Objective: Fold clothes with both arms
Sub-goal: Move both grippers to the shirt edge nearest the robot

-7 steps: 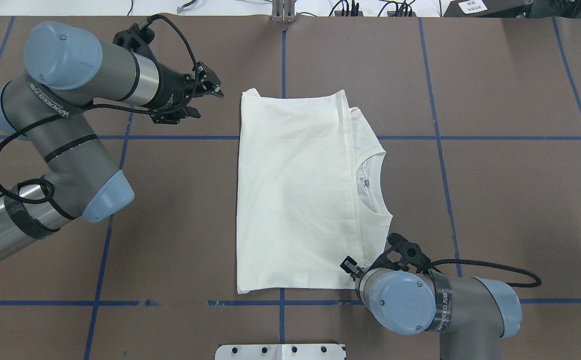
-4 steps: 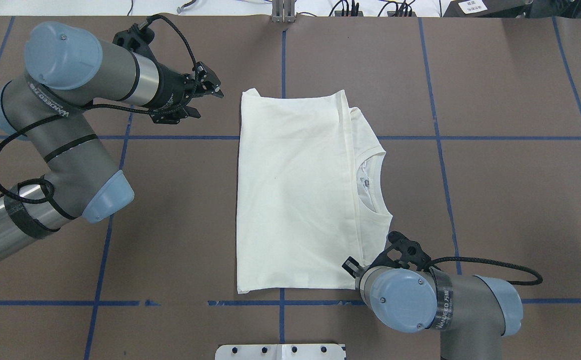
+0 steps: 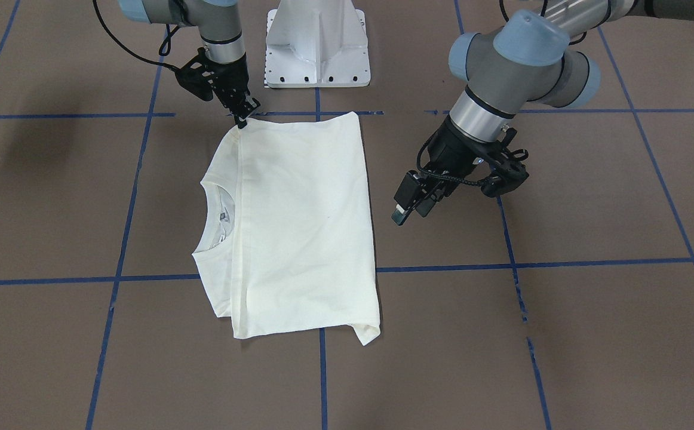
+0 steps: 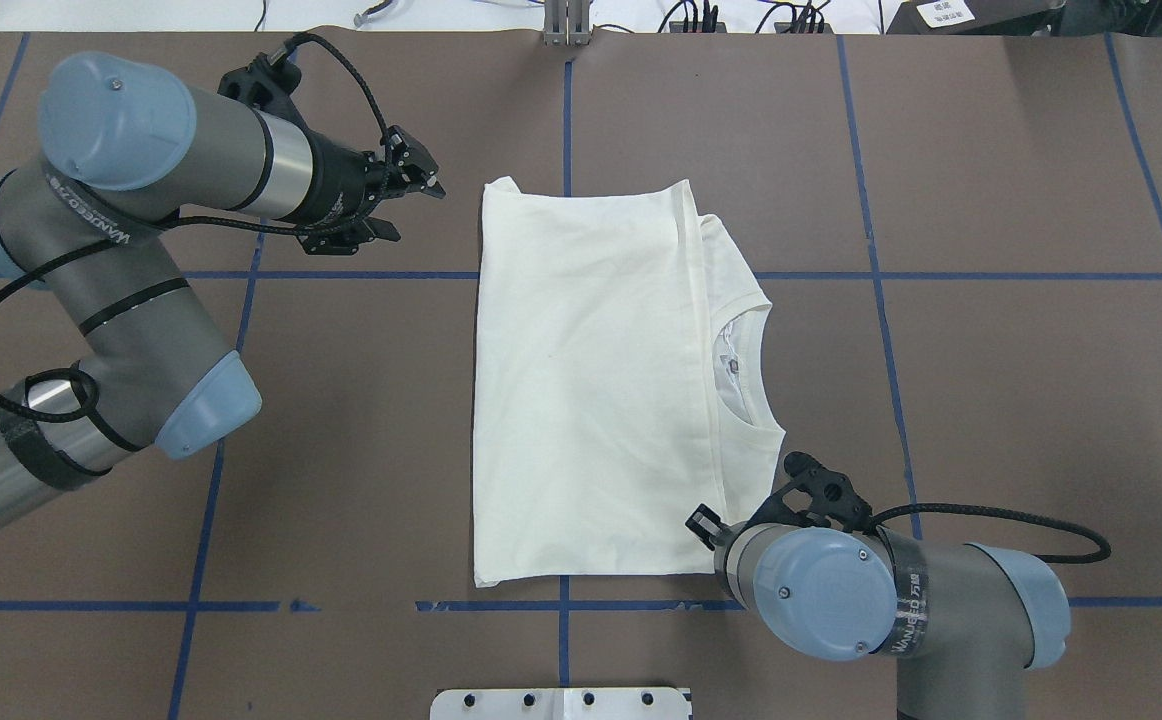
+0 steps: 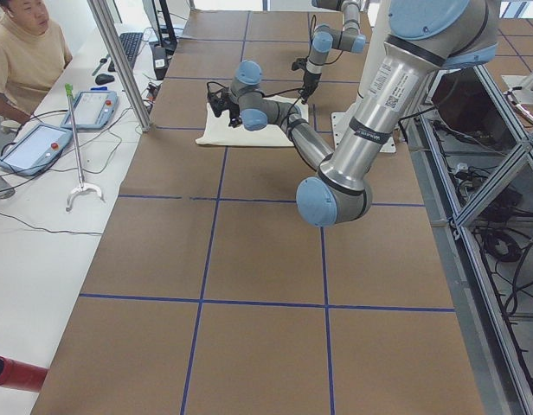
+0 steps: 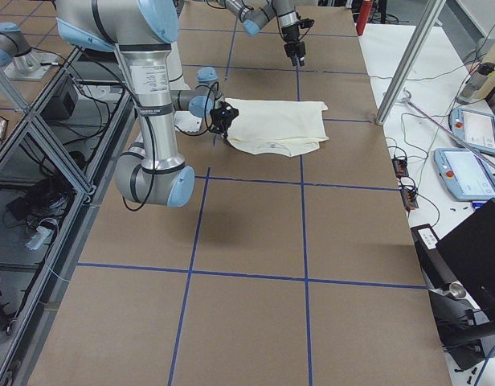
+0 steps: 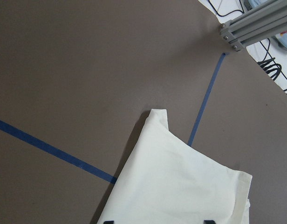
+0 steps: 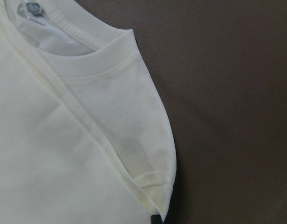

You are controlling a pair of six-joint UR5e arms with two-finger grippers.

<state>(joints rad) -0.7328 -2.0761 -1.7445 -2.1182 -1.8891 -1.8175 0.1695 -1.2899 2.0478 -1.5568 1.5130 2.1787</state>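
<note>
**Worktop check: one shirt, two arms, two hands**

Items counted: one shirt (image 4: 581,400), two arms, two hands, one white base (image 3: 317,42), one person (image 5: 24,52).

1. The shirt lies flat near the middle of the brown worktop (image 4: 991,400), folded to a rough rectangle with a cream face up. Its one round collar (image 4: 756,370) shows along the edge on the robot's right. Blue tape lines (image 4: 991,276) run out from under the shirt on several sides.

2. The left arm (image 4: 141,290) reaches toward the shirt's far corner on the side away from the collar. The left hand (image 3: 410,209) hangs just beside that edge, clear of the cloth. It is released, fingers spread, with nothing in it.

3. The right arm (image 4: 941,610) stands at the shirt's corner nearest the base, on the collar side. The right hand (image 3: 242,116) points down with its fingers clenched together, tips touching that corner. Cloth is caught between them.

4. The person sits beyond the shirt, past the worktop's far edge.
</note>
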